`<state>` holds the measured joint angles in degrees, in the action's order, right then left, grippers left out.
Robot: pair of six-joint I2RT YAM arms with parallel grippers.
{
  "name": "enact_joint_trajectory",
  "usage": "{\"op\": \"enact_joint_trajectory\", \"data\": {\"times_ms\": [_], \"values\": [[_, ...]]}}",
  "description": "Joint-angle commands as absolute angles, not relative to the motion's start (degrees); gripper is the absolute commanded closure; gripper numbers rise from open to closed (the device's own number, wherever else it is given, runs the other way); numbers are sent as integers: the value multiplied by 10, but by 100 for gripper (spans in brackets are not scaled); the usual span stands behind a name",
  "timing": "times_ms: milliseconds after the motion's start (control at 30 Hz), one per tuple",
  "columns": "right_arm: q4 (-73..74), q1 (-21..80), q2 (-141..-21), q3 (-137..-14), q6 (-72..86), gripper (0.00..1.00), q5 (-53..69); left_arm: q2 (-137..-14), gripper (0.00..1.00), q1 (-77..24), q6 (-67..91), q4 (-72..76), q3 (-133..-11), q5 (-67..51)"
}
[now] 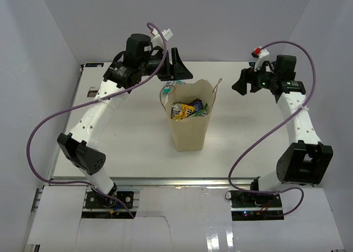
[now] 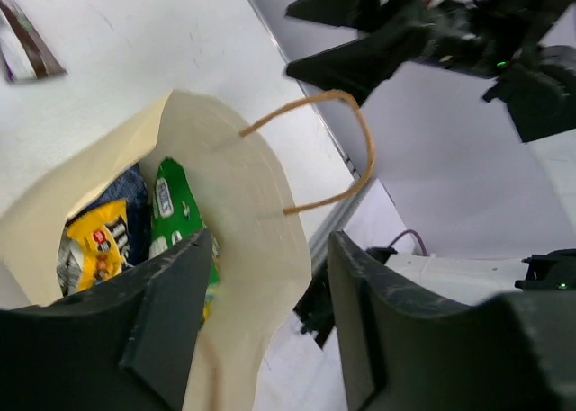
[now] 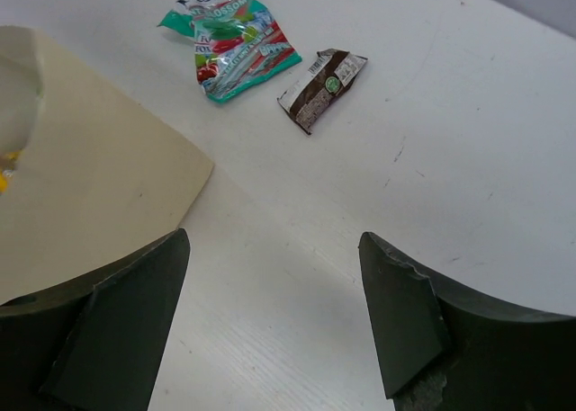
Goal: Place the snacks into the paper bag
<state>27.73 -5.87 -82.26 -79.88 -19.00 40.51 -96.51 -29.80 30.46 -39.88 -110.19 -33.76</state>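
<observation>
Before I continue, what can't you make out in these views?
Top view: small brown bar unseen; teal-white packet partly behind the rim of the paper bag.
Left wrist: deeper bag contents buried under yellow candy packet and green pouch.
Right wrist: bag interior cut off at left edge.

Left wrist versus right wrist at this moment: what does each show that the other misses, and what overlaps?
Left wrist only: inside the paper bag, a yellow candy packet and green pouch, plus the bag's handle and the right end effector beyond it. Right wrist only: the teal-white packet beside the small brown bar on the table. Both: the bag's wall and the table; a cropped packet at the left view's corner may be that bar.
</observation>
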Motion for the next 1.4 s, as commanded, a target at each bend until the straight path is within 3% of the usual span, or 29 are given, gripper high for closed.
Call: {"op": "enact_joint_trajectory", "data": {"times_ms": [0,100,333,633,733,833,867,933,967,1133,1367], "values": [[213,-1,-880,-794,-65,18,265,-944,34,-301,266,-400,-1169,-293],[188,59,-971,-843,56,17,132,-900,22,-300,230,-399,-1157,-181],[211,105,-1223,-1074,133,13,132,-740,7,-293,236,-371,-965,40],[144,144,-1376,-1183,132,15,76,-637,6,-286,300,-372,-801,104],[145,148,-1386,-1173,139,29,78,-642,5,-282,305,-374,-788,114],[144,142,-1387,-1154,141,53,76,-655,5,-275,311,-370,-773,114],[144,135,-1385,-1148,144,68,83,-659,5,-272,311,-369,-769,111],[140,120,-1357,-1128,144,85,104,-670,5,-265,308,-363,-759,99],[136,114,-1347,-1119,134,88,113,-673,5,-263,307,-361,-754,97],[116,64,-1262,-1042,83,92,209,-681,5,-230,303,-321,-696,62],[73,-26,-1036,-928,-69,92,414,-708,5,-162,313,-247,-607,-22]]}}
